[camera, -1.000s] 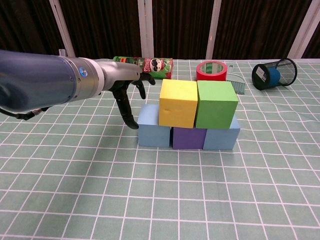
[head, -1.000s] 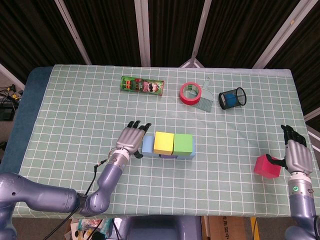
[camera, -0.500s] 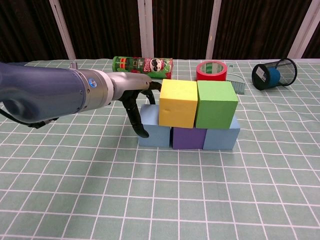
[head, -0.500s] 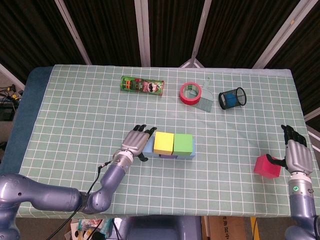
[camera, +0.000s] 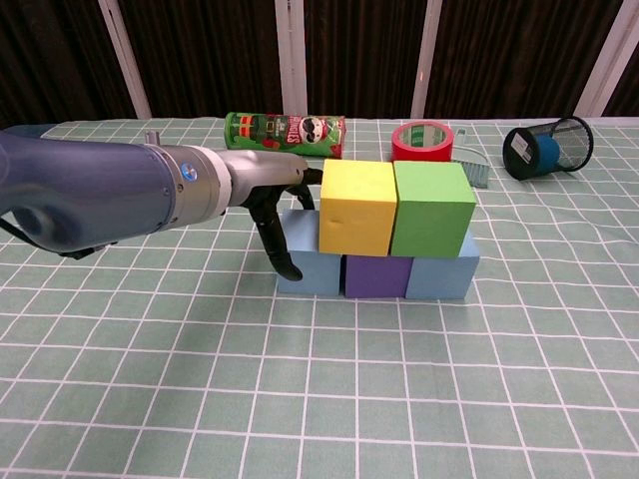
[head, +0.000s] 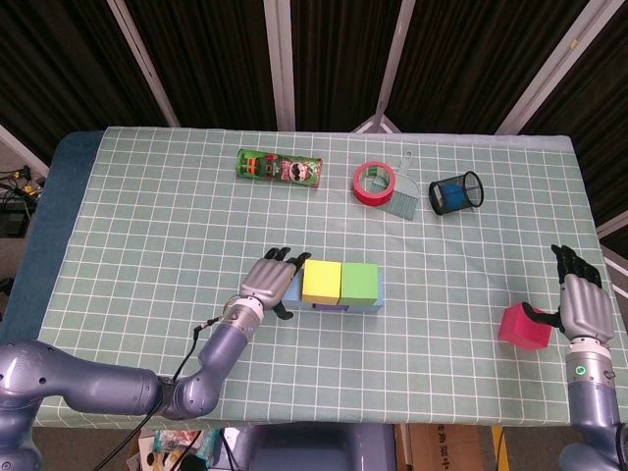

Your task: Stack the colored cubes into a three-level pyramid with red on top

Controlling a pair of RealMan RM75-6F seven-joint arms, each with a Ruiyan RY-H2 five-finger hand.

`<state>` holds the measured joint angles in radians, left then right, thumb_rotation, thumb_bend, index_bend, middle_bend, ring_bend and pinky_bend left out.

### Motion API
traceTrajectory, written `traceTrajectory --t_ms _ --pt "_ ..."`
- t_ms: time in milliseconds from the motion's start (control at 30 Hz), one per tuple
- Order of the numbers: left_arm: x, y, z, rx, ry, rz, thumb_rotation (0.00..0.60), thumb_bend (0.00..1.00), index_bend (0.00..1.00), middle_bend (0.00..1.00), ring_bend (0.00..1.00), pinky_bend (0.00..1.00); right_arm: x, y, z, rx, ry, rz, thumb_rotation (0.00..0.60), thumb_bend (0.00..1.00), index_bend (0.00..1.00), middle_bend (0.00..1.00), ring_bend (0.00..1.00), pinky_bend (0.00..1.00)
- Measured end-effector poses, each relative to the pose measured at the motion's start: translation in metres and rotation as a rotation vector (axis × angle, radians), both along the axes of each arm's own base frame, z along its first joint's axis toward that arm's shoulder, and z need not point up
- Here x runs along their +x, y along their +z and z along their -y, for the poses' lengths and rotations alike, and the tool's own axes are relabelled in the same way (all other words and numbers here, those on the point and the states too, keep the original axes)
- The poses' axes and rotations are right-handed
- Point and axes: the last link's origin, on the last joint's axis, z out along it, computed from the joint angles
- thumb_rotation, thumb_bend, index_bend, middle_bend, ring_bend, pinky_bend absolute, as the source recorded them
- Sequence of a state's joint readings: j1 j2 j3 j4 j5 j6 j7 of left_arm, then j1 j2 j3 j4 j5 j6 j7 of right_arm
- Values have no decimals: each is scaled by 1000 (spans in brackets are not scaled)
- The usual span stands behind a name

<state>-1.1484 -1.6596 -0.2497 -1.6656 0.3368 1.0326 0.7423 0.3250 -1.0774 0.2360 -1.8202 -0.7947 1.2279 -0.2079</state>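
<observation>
A two-level stack of cubes is sitting near the middle of the checked table [head: 137, 196]. Its bottom row is running left to right: a light blue cube [camera: 302, 267], a purple cube [camera: 377, 275] and a second light blue cube [camera: 441, 271]. A yellow cube [camera: 356, 206] and a green cube [camera: 431, 208] are resting on top, touching side by side.

The left hand [head: 271, 282] is pressing against the left end of the stack. Its fingers [camera: 276, 238] are lying spread and pointing forward to the yellow cube's left side, with only the thumb hanging down by the left light blue cube, and it is gripping nothing. In the chest view the knuckles are reaching up beside the yellow cube's left edge.

The red cube [head: 524, 326] is lying well apart, far to the right of the stack near the table's right edge. The right hand [head: 581, 306] is standing just to its right, fingers nearly level and apart, the dark thumb reaching above the cube's far edge; it is not gripping the cube.

Along the far side a green crisp can [head: 280, 168] is lying on its side, with a red tape roll [head: 373, 183], a small grey brush [head: 400, 200] and a black mesh cup [head: 456, 191] to its right.
</observation>
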Motion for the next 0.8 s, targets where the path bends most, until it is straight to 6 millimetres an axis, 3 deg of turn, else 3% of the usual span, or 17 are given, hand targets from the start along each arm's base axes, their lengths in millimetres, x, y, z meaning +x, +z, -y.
traceTrajectory --t_ms 800 --pt "0 -1 1 -1 -3 0 600 135 0 215 0 0 0 0 0 2 1 0 600 270 0 21 0 0"
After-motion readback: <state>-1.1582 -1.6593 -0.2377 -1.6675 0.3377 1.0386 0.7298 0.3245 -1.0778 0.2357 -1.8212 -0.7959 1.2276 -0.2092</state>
